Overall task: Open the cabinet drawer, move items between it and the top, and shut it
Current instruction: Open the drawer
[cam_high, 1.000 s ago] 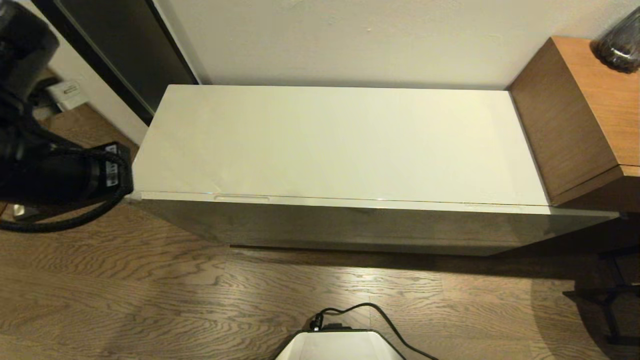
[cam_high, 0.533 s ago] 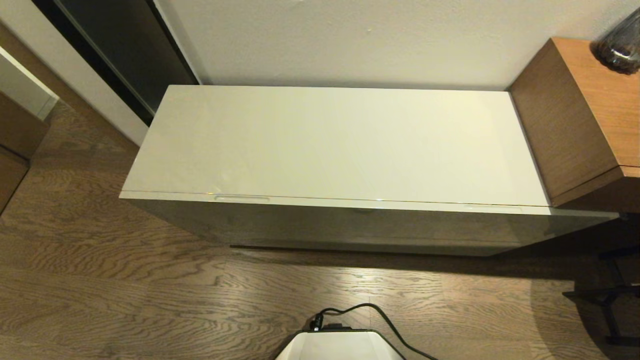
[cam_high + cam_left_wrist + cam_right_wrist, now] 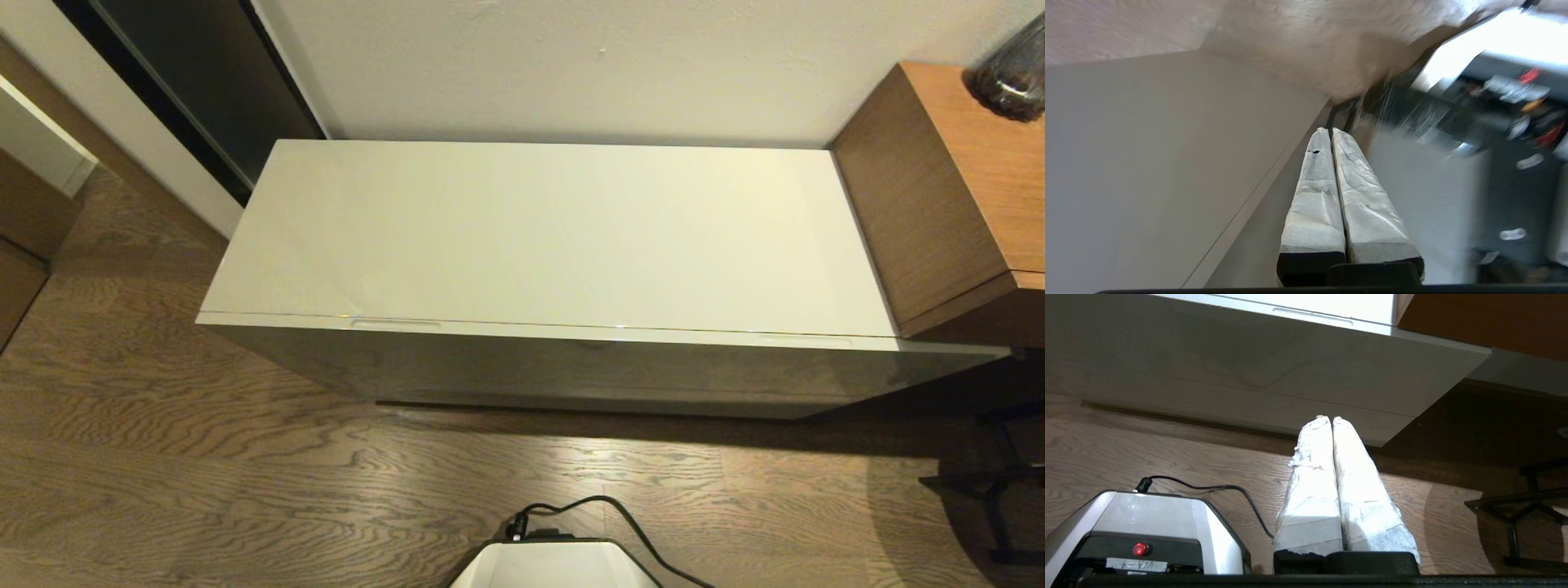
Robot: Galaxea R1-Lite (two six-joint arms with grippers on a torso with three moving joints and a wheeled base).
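Neither arm in the head view, only the white base edge [image 3: 555,563] at bottom centre. Left tool [image 3: 1331,130]: both white-wrapped fingers [image 3: 1314,196] pressed together tip to tip, nothing between them, centre of the left wrist frame. Right tool [image 3: 1327,418]: fingers [image 3: 1359,490] likewise closed and empty, centre of the right wrist frame, pointing up-frame.

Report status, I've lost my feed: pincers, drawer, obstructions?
Left pincer shut, empty. Right pincer shut, empty, high over floor. Drawer closed, cabinet top bare.
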